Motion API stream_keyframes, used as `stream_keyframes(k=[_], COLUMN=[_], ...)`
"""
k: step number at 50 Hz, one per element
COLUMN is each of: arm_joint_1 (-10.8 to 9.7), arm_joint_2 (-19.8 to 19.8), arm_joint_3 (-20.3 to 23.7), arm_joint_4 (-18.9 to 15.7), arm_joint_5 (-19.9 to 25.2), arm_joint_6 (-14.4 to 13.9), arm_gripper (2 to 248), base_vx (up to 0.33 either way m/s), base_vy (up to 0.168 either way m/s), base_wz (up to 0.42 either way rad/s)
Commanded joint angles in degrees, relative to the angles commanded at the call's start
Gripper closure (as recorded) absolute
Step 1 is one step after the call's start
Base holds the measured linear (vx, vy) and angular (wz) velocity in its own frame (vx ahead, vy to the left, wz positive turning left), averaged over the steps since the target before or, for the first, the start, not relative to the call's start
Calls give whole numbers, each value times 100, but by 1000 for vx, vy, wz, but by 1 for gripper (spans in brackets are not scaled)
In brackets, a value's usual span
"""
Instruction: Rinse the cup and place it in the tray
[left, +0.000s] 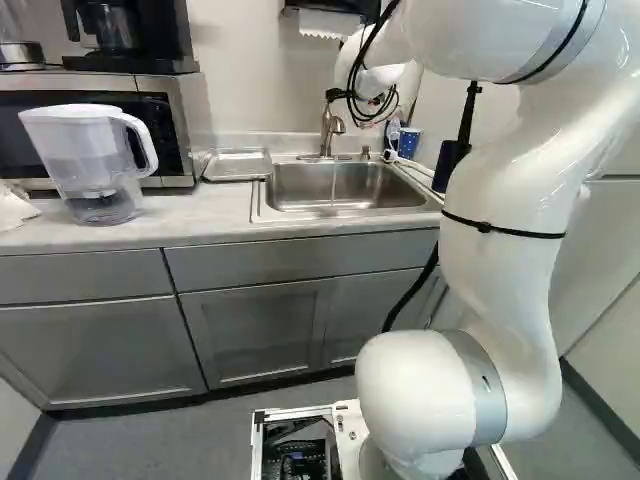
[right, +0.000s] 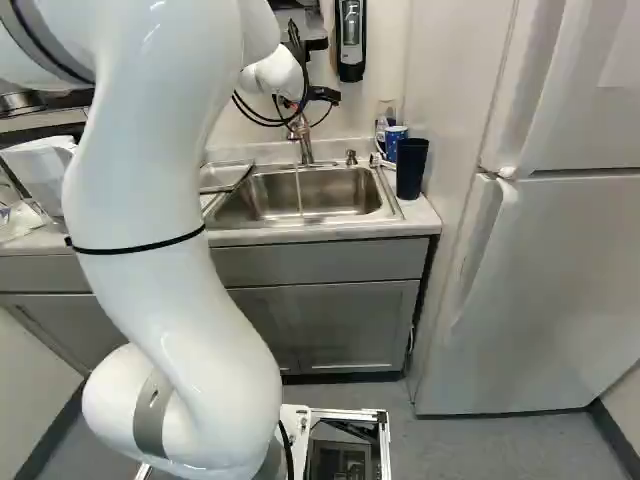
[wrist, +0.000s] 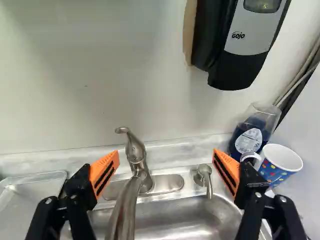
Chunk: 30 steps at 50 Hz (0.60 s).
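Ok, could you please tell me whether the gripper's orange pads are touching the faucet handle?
Apart. The wrist view shows the faucet handle between the pads of the open gripper, with backsplash visible between it and each pad.

"What's straight ahead of the gripper (right: 297, 110)?"
"A pale wall (wrist: 90, 80), softly shadowed, with a black-and-silver dispenser (wrist: 230, 70) higher up and to the right."
"And lower down?"
"A light counter (left: 205, 228), grey cabinets (left: 90, 345) beneath, then grey floor (left: 150, 445)."
"Off to its left?"
"A microwave (left: 168, 110), with a black appliance (left: 172, 40) on top."
"Right?"
"A tall white refrigerator (right: 560, 290)."
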Motion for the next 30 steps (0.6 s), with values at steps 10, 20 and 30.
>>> stream_keyframes(k=[10, 20, 30], arm_joint_1=[22, 44, 69], arm_joint_2=[167, 336, 510], arm_joint_3=[188, 375, 565], arm_joint_4=[0, 0, 0], arm_joint_5=[0, 0, 0], arm_joint_6=[0, 0, 0], arm_gripper=[3, 3, 3], base_vx=[0, 0, 0], base_vy=[0, 0, 0], base_wz=[0, 0, 0])
